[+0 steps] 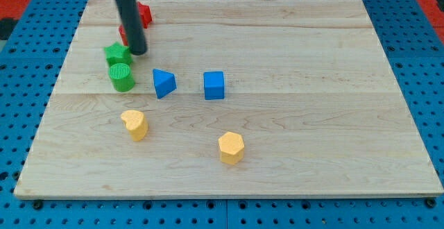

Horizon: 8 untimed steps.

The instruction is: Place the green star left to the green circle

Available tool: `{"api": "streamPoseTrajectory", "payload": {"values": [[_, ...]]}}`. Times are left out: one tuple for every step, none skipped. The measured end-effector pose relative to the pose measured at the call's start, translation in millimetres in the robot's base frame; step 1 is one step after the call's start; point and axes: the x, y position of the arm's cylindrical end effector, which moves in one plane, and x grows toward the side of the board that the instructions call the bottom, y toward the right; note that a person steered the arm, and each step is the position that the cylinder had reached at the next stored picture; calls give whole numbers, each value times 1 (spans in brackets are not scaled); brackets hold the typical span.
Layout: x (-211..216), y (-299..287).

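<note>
The green star (116,53) sits at the view's upper left of the wooden board, touching the top of the green circle (121,77), which lies just below it. My tip (137,51) stands right beside the green star's right side, close to or touching it. The rod rises from there to the view's top edge.
A red block (143,13) lies behind the rod near the board's top left, and another red piece (122,32) is partly hidden by it. A blue triangle (164,83) and blue cube (214,85) sit mid-board. Two yellow blocks (134,124) (231,147) lie lower down.
</note>
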Motion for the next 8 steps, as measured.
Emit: {"api": "streamPoseTrajectory", "payload": {"values": [[2, -65], [23, -58], [31, -30], [31, -34], [-4, -63], [23, -105], [47, -104], [25, -109]]}}
